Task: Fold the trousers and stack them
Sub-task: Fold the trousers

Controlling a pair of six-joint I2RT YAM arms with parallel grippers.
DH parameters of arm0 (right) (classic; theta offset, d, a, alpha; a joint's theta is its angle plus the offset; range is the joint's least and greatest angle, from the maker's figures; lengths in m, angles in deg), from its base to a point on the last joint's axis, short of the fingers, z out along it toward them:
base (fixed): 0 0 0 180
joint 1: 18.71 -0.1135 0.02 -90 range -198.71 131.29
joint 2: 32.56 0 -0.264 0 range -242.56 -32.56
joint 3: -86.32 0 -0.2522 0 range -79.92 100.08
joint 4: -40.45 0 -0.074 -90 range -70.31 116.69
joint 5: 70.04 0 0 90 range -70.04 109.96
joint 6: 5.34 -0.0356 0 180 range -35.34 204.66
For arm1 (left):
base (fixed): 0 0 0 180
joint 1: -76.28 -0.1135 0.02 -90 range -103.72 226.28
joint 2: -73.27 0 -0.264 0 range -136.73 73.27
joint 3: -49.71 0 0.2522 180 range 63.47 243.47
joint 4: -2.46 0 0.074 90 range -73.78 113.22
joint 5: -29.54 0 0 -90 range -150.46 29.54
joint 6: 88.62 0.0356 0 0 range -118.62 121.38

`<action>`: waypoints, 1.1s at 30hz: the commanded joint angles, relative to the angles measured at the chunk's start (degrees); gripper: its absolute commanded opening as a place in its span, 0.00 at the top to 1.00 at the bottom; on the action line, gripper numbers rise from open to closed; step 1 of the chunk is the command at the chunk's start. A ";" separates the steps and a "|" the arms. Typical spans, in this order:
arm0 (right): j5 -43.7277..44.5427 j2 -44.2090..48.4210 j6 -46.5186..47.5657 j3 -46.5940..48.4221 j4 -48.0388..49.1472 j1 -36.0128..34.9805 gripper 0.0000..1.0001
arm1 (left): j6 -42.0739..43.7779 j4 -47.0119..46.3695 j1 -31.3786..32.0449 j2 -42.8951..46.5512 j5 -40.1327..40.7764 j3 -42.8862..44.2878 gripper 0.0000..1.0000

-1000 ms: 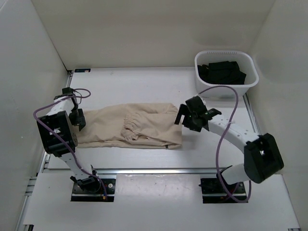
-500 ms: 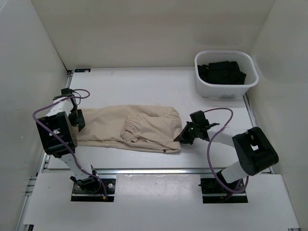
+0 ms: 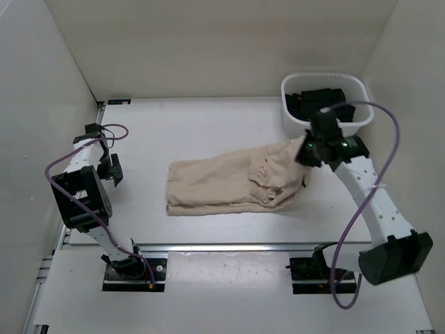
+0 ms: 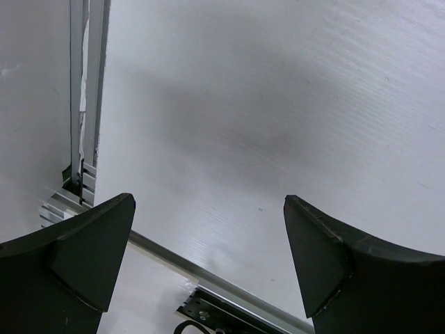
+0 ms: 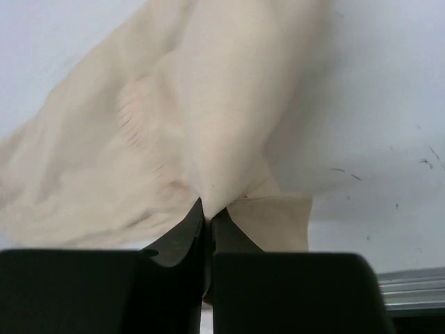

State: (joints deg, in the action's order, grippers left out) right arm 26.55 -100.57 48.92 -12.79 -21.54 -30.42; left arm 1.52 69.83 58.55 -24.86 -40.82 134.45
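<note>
**A:** The wide white table fills the top view, and the trousers sit at the centre of the frame, a rumpled beige bundle lying across it.

**B:** And look at their right end! It's up off the surface, drawn into a peak toward the upper right. The rest is flat on the table, left edge near mid-frame.

**A:** The right arm runs up the right side from the lower right corner. The left arm is bent at the far left, well apart from the cloth.

**B:** Upper right corner, the white tub, with black garments piled inside. The lifted cloth hangs just below and left of it.

**A:** Now the right gripper. In the wrist view its jaws are pressed together, pinching a fold of the beige fabric right at the tips, and the cloth fans out above them.

**B:** The left gripper is the opposite: fingers spread wide, nothing between them, only bare table beneath.

**A:** And a metal rail runs down the upper left of that wrist view.
</note>
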 commanded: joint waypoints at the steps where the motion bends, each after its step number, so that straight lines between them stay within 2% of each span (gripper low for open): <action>1: 9.83 -8.08 6.57 15.18 -13.46 -16.73 1.00 | -0.14 0.71 0.42 2.41 -1.53 2.23 0.00; 3: 10.99 -18.18 5.26 22.65 -14.78 -24.12 1.00 | -0.14 0.71 0.42 1.89 -1.53 2.23 0.00; 4: 10.99 -22.13 5.25 30.96 -16.36 -29.90 1.00 | -0.14 0.71 0.42 1.89 -2.06 2.23 0.00; 6: 9.59 -34.95 4.55 40.83 -18.47 -37.12 1.00 | -0.14 0.71 0.42 1.89 -2.06 2.23 0.00; 7: 9.58 -44.31 4.55 46.71 -21.96 -39.16 1.00 | -0.14 0.71 0.42 1.89 -2.06 1.71 0.00; 8: 9.58 -49.01 4.55 59.56 -23.74 -41.10 1.00 | -0.14 0.71 0.42 1.89 -2.06 1.71 0.00; 10: 7.48 -60.94 3.94 71.94 -26.73 -44.80 1.00 | -0.14 0.71 0.42 1.36 -2.06 1.71 0.00; 11: 3.99 -63.10 3.93 75.74 -26.22 -45.33 1.00 | -0.14 0.71 0.42 1.36 -2.06 1.71 0.00; 14: -1.66 -63.48 2.88 69.83 -15.90 -45.34 1.00 | -0.14 0.71 0.42 -0.57 -2.06 2.32 0.00; 18: -1.67 -64.17 4.45 67.43 -11.90 -45.34 1.00 | -0.14 0.71 0.42 -1.98 -2.06 3.37 0.00; 20: -4.47 -64.97 6.30 67.43 -9.36 -45.86 1.00 | -0.14 0.71 0.42 -2.51 -2.06 3.38 0.00; 27: -5.36 -70.50 11.22 67.43 -7.32 -48.76 1.00 | -0.14 0.18 0.42 -2.51 -1.53 2.23 0.00; 33: -5.36 -71.91 11.23 66.81 -5.74 -49.29 1.00 | -0.14 0.18 0.42 -2.51 -1.01 2.23 0.00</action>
State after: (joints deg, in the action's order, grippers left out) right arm 22.58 -172.68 58.42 53.09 -29.14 -79.49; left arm 1.50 70.61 58.79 -28.27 -42.29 135.96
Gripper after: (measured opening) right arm 0.014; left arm 0.998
